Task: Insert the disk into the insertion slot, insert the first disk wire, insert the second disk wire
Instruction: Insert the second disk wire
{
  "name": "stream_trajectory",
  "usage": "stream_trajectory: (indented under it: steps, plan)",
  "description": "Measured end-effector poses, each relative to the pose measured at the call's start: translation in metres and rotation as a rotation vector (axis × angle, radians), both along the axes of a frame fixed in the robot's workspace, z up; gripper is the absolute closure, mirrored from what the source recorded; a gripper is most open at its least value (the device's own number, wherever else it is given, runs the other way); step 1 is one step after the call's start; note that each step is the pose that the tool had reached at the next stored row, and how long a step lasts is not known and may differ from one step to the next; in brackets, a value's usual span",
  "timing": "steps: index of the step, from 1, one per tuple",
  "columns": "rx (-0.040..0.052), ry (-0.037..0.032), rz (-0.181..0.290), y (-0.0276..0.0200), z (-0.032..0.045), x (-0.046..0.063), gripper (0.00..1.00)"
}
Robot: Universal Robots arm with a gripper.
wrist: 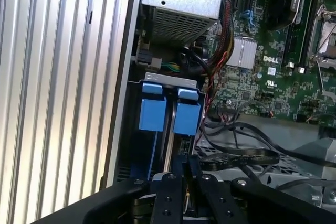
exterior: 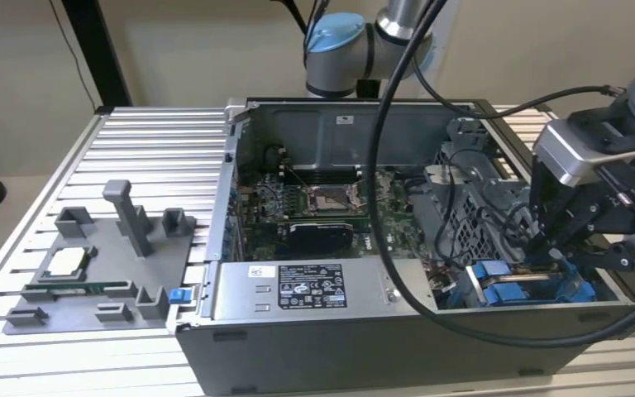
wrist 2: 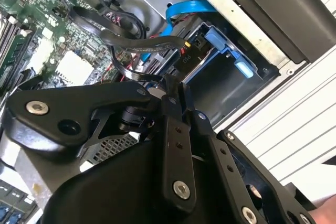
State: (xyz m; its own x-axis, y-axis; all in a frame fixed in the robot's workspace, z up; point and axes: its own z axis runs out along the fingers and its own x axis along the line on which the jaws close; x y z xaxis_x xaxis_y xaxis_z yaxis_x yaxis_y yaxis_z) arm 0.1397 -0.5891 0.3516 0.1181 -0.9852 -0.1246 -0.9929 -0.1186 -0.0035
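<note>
Gripper (exterior: pixel 546 248) sits low in the case corner at the exterior view's right, over the slot (exterior: pixel 522 285). Tight there: black cables (wrist: pixel 236 156) loop just beside the fingers, grey drive cage (exterior: pixel 466 219) on one side, case wall (exterior: pixel 627 289) on the other. PSU box (exterior: pixel 295 289) closes off the near side. Motherboard (exterior: pixel 317 207) area is open from above. Ribbed table (exterior: pixel 152 141) outside the case is free, apart from the grey fixture tray (exterior: pixel 86 281).

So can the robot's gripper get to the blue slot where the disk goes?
Probably yes. The gripper hangs right above the insertion slot in the open case, though loose black cables lie close beside it.
</note>
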Motion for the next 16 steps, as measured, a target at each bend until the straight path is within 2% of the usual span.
stream_trajectory:
  steps: [9,16]
  plan:
    - [-0.0007,-0.0019,-0.050,0.0015,-0.0021,0.0000,1.00]
    - [-0.0064,-0.0022,-0.055,0.0038,-0.0047,0.0000,1.00]
